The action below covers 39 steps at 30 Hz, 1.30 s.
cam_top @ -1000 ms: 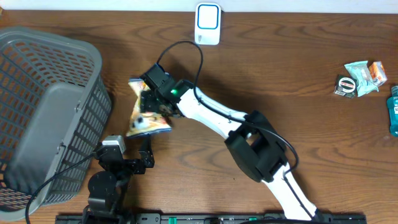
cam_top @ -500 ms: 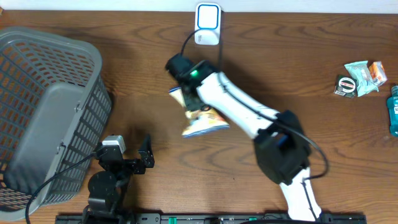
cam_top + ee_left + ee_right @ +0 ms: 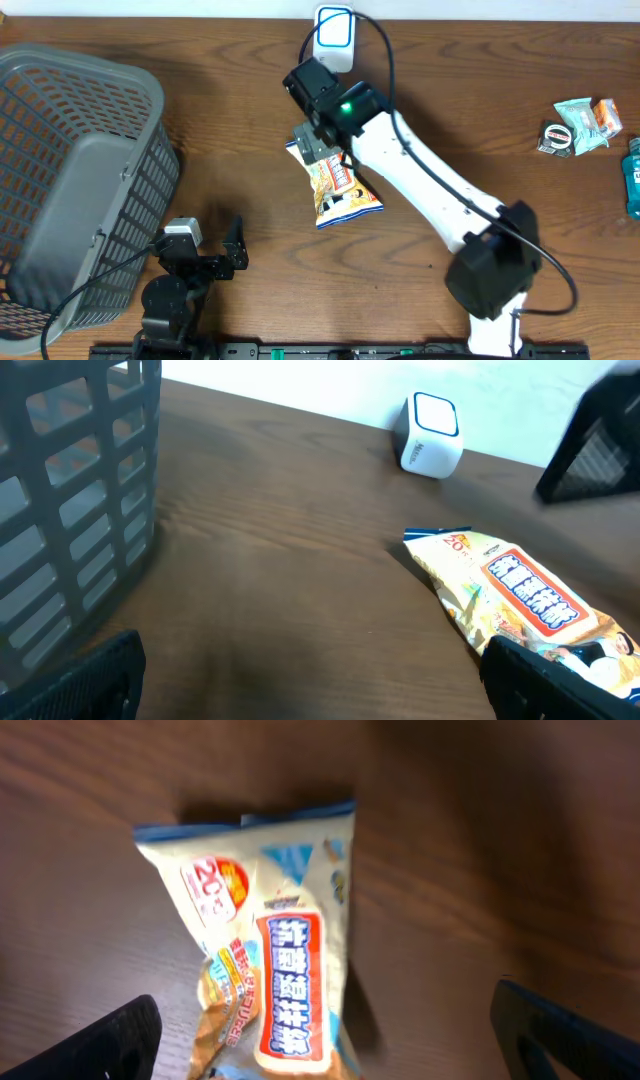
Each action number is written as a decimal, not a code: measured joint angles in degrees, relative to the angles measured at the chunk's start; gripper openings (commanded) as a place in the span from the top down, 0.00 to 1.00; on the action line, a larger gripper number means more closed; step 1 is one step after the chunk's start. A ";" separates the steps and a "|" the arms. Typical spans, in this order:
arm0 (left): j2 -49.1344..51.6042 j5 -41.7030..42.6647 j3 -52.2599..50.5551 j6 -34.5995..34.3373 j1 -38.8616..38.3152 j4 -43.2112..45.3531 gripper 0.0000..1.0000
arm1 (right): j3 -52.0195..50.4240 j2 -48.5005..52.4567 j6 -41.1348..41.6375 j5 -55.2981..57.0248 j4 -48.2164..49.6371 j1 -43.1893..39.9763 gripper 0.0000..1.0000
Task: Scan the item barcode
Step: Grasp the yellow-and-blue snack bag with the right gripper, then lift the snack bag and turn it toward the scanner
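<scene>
As the snack bag (image 3: pixel 338 185) lies loose at centre frame below the top-centre scanner (image 3: pixel 334 38), with the right gripper (image 3: pixel 322 140) above it and the left gripper (image 3: pixel 237 252) at lower left both open, any grip should leave the barcode uncovered.

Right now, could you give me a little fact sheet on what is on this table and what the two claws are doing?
snack bag: lying on the table, printed side up, not held
scanner: white box at the far edge, beyond the bag
basket: grey, on the left side
right gripper: open, over the bag's upper end
left gripper: open, empty, near the basket
small packets: at the right edge
</scene>
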 measured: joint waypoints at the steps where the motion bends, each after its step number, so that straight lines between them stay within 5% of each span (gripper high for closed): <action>1: 0.00 0.00 0.00 -0.02 0.00 0.00 0.02 | -0.02 1.05 -0.04 -0.37 -0.11 0.02 0.02; 4: 0.00 0.00 0.00 -0.02 0.00 0.00 0.02 | -0.68 7.96 -0.17 -1.07 -0.07 0.83 0.03; 9: 0.00 0.00 0.02 0.00 0.00 0.07 0.02 | -1.01 15.52 -0.52 0.87 -1.55 3.19 0.56; 11: 0.00 0.00 0.00 -0.02 0.00 -0.02 0.02 | -0.81 16.00 -0.48 1.99 -2.54 3.91 0.57; 13: 0.00 0.00 0.00 0.00 0.00 -0.02 0.02 | -0.31 16.83 -0.55 3.91 -4.22 4.70 0.44; 22: 0.00 0.00 0.00 0.00 0.00 -0.02 0.02 | 1.84 17.44 -2.45 6.23 -12.55 4.76 0.99; 26: 0.00 0.00 0.00 -0.02 0.00 -0.02 0.02 | 5.90 17.44 -7.78 -0.79 -17.18 2.93 0.99; 30: 0.00 0.00 0.02 -0.02 0.00 -0.02 0.02 | 8.15 17.14 -19.58 -18.69 -23.26 -0.85 0.93; 39: 0.00 0.00 0.00 -0.02 0.00 -0.02 0.02 | 8.44 16.39 -46.62 -54.10 -35.08 -8.96 0.99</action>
